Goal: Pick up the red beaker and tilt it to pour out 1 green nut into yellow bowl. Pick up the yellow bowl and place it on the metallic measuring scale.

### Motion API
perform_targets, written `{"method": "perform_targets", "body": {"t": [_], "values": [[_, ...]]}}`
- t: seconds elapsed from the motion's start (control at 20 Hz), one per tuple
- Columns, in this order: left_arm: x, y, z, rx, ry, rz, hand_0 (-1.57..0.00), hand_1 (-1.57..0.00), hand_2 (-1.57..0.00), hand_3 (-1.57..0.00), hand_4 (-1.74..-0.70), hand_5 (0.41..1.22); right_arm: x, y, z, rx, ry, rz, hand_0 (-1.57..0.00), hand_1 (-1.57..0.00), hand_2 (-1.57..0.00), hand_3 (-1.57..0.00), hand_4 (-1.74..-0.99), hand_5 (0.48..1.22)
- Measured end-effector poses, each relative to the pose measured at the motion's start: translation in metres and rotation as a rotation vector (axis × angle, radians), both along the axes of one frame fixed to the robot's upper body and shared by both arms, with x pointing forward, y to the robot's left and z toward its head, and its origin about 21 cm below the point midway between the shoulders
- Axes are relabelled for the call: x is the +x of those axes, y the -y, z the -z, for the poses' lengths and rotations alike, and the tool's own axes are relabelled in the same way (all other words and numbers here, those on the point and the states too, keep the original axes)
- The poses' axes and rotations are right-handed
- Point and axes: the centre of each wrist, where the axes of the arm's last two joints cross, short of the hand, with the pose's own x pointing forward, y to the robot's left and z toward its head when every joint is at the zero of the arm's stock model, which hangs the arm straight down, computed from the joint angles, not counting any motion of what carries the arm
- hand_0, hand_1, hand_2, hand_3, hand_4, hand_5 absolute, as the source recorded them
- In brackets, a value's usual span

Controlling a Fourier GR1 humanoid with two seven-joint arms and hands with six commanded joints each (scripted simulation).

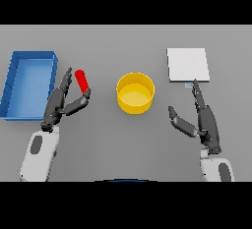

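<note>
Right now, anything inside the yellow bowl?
The yellow bowl looks empty: only its plain yellow floor shows, with no green nut in it. The near wall hides a thin strip of the floor. The red beaker is beside the left hand, not over the bowl.

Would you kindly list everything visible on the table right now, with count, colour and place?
red beaker: one, red, left of centre, between the left hand's thumb and fingers
yellow bowl: one, yellow, centre of the table; nothing visible inside
measuring scale: one, pale grey-white square, far right
blue tray: one, blue, open-topped, far left
table: one, grey, under everything
left hand: one, dark, beside the tray, at the beaker; whether it grips is unclear
right hand: one, dark, fingers straight, just below the scale, holding nothing
</note>
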Motion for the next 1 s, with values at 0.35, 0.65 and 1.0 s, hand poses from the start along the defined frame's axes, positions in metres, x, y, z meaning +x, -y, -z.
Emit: {"method": "perform_targets", "body": {"t": [0.35, 0.65, 1.0], "values": [[0.027, 0.012, 0.006, 0.006, -0.013, 0.021, 0.00, 0.00, 0.00, 0.00, -1.30, 0.691, 0.000, 0.006, 0.000, -0.002, 0.010, -0.003, 0.00, 0.00, 0.00, 0.00, -1.272, 0.644], [0.049, 0.017, 0.005, 0.020, -0.032, 0.024, 0.00, 0.00, 0.00, 0.00, -1.29, 0.683, 0.001, 0.004, -0.002, 0.010, 0.004, 0.002, 0.00, 0.00, 0.00, 0.00, -1.265, 0.638], [0.062, 0.022, 0.010, -0.032, -0.008, 0.026, 0.00, -0.03, -0.07, -0.03, -1.38, 0.724, 0.002, 0.003, -0.004, 0.004, 0.002, 0.015, 0.00, 0.00, 0.00, 0.00, -1.259, 0.642]]}}
